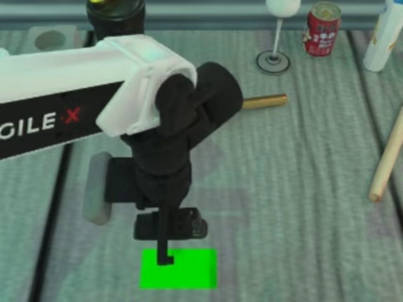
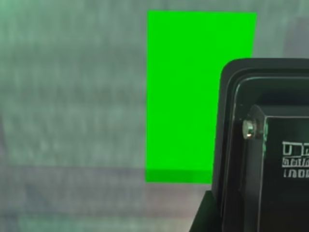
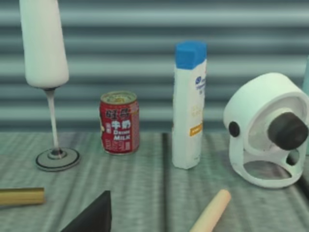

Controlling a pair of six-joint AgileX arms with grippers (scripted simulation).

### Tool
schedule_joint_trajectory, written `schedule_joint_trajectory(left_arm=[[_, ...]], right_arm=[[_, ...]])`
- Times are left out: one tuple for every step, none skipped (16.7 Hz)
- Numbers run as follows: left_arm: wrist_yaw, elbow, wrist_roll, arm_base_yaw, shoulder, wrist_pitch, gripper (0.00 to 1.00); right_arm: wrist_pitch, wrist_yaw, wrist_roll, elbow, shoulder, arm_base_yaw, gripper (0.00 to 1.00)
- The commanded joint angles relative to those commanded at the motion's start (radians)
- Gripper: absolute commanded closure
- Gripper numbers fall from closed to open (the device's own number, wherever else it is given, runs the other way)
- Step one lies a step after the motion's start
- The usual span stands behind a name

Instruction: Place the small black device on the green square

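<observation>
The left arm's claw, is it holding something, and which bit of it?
Yes: the left gripper holds the small black device above the green square. The part it grips is hidden.

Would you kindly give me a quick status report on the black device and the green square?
Left gripper over the green square's far edge, holding the black device. Device not yet set down. Right arm out of view. Square bare, nothing in the way.

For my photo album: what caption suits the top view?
Left arm's pincer holds small black device above bright green square.
</observation>
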Motion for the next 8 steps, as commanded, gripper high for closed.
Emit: schedule_joint_trajectory(left_arm=[[0.000, -0.021, 0.000, 0.000, 0.010, 0.032, 1.00], [0.000, -0.047, 0.000, 0.000, 0.024, 0.072, 1.00], [0.000, -0.076, -0.001, 0.000, 0.039, 0.118, 1.00], [0.000, -0.106, -0.002, -0.001, 0.055, 0.166, 1.00], [0.001, -0.135, -0.002, -0.002, 0.071, 0.215, 1.00], [0.001, -0.163, -0.002, -0.003, 0.085, 0.259, 1.00], [0.002, -0.187, -0.002, -0.004, 0.098, 0.297, 1.00], [0.002, -0.205, -0.003, -0.005, 0.108, 0.324, 1.00]], right_arm=[[0.000, 0.000, 0.000, 0.000, 0.000, 0.000, 0.00], [0.000, 0.000, 0.000, 0.000, 0.000, 0.000, 0.00], [0.000, 0.000, 0.000, 0.000, 0.000, 0.000, 0.00], [0.000, 0.000, 0.000, 0.000, 0.000, 0.000, 0.00], [0.000, 0.000, 0.000, 0.000, 0.000, 0.000, 0.00], [0.000, 0.000, 0.000, 0.000, 0.000, 0.000, 0.00], [0.000, 0.000, 0.000, 0.000, 0.000, 0.000, 0.00], [0.000, 0.000, 0.000, 0.000, 0.000, 0.000, 0.00]])
